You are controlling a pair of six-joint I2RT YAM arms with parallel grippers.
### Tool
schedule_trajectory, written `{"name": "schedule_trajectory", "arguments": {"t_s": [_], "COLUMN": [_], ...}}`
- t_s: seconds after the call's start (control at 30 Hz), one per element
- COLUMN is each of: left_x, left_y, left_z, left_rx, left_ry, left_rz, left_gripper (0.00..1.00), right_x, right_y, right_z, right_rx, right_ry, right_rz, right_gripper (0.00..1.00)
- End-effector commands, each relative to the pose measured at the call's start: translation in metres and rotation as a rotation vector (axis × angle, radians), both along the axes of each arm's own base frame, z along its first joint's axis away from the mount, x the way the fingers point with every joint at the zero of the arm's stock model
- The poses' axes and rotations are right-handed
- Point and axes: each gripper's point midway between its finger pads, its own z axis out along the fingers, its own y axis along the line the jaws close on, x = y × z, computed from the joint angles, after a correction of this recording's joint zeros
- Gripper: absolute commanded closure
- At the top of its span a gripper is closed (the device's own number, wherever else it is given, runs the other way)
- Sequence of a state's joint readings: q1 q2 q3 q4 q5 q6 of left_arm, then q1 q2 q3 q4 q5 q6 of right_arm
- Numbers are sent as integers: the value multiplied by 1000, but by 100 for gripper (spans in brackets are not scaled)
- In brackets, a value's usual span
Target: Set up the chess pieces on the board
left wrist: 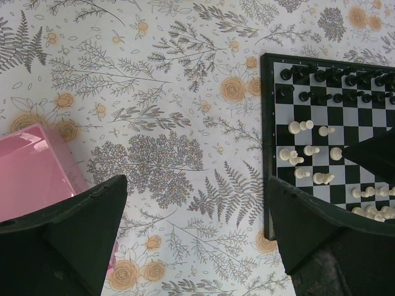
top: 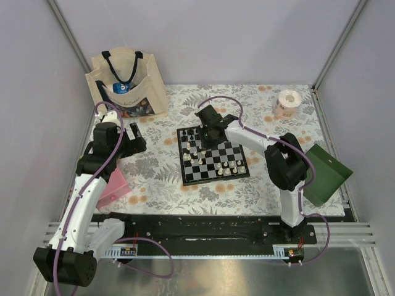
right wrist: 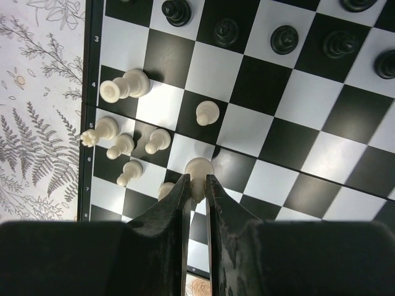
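- Right gripper (right wrist: 197,180): the fingers are nearly together and pinch a cream-white piece (right wrist: 199,168) at the tips. Only a thin slit shows between them behind it.
- The gripped piece sits over the board (right wrist: 290,145), where a white and a black square meet, close to the numbered edge. I cannot tell whether it is lifted or resting.
- Just beside it, other white pieces (right wrist: 154,140) cluster along that edge, all standing upright. A lone white pawn (right wrist: 207,112) stands one square further in.
- The black pieces (right wrist: 284,38) stand upright in the far rows, well apart from the grip.
- In the overhead view, the right arm reaches in from the right, with its gripper above the far left part of the board.
- Left gripper (left wrist: 196,185): the fingers are spread wide with nothing between them. It hovers over the flowered tablecloth (left wrist: 154,154), beside the board's border and apart from it.
- A pink box (left wrist: 34,163) lies on the cloth, partly hidden by one finger.
- Further out, a tote bag (top: 126,83) stands at the far left of the cloth and a tape roll (top: 286,103) at the far right.
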State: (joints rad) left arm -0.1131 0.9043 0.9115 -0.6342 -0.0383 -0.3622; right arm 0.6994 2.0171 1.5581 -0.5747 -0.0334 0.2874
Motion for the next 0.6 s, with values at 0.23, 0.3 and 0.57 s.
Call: {"name": "schedule_trajectory", "arguments": {"t_s": [0.23, 0.3, 0.57], "left_x": [5, 5, 6], "left_y": [2, 2, 2], "left_z": [10, 11, 11], "left_rx": [6, 5, 6], "left_ry": [-51, -54, -52], "left_rz": [4, 4, 5], "left_gripper": [1, 1, 1], "right_x": [0, -2, -5], "right_y": [-16, -20, -36], "right_z": [63, 68, 100], "right_rx": [18, 14, 29], "right_ry": [-151, -164, -243], "right_rz": [-22, -24, -65], "right_gripper": [94, 95, 96]}}
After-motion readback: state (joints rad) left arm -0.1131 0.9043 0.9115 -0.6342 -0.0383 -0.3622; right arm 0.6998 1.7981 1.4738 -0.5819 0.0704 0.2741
